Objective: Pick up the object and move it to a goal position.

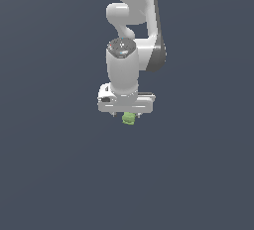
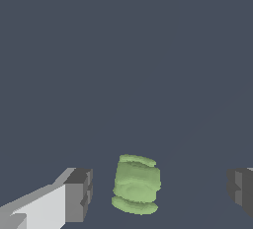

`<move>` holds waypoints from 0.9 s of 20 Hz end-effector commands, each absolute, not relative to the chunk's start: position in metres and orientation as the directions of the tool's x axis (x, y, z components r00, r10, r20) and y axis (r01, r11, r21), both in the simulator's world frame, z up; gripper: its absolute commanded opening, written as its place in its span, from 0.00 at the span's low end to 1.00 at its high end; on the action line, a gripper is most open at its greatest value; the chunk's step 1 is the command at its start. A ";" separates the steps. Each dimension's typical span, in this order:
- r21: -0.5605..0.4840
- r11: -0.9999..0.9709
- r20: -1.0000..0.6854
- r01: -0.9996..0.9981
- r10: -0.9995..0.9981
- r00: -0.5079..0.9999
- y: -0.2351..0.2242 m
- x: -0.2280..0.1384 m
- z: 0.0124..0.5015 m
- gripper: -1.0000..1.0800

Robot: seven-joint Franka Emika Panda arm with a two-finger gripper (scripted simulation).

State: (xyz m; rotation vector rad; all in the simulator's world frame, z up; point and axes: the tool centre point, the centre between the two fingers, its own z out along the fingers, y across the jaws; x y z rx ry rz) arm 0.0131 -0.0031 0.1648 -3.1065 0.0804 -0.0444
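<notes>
White arm pointing straight down, gripper (image 1: 126, 114) fingers (image 2: 79, 195) spread wide apart

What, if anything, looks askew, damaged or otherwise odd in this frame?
Nothing stands out. The small light-green lumpy block sits intact between the open white end effector, touching neither dark pad. It lies nearer one pad than the other, a mild offset rather than a fault. The exterior view shows it just below the end effector.
</notes>
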 end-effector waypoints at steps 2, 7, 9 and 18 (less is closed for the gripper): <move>-0.035 -0.998 0.028 -0.050 -0.051 0.998 -0.002 0.013 0.165 0.96; -0.032 -0.997 0.025 -0.065 -0.066 0.997 -0.001 0.007 0.158 0.96; -0.030 -0.997 0.023 -0.077 -0.077 0.997 0.000 0.003 0.152 0.96; -0.011 -0.987 0.007 -0.160 -0.160 0.987 0.007 -0.034 0.112 0.96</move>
